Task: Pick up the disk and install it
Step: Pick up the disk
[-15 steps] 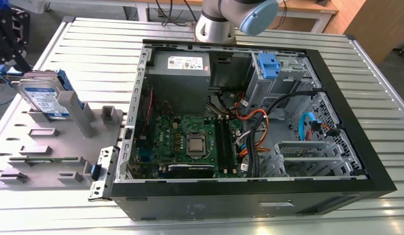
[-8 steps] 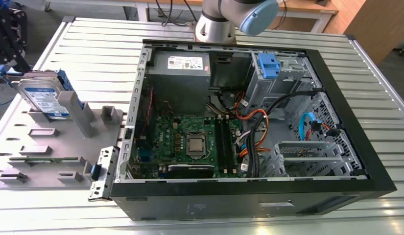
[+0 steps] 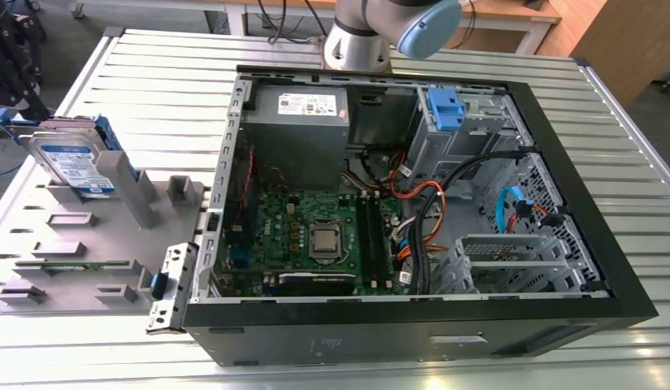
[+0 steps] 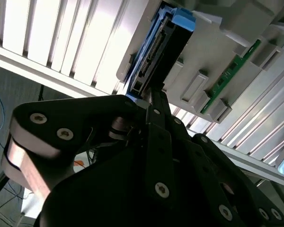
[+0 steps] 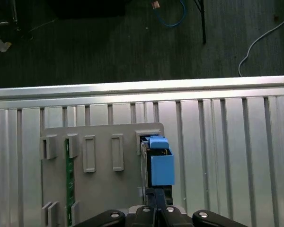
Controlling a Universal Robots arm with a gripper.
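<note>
We see the disk [image 3: 77, 166] standing on edge in the grey rack [image 3: 107, 244] on the bench [image 3: 97, 349], its top edge offered for gripping; the hand [image 5: 154, 194] hovers just beside it, clenched on nothing.

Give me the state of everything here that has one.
disk, standing on edge in the grey holder, not yet picked up.
gripper, shut, holding nothing, pointed at the disk.
computer case, lying on its side, side panel off, interior open.
</note>
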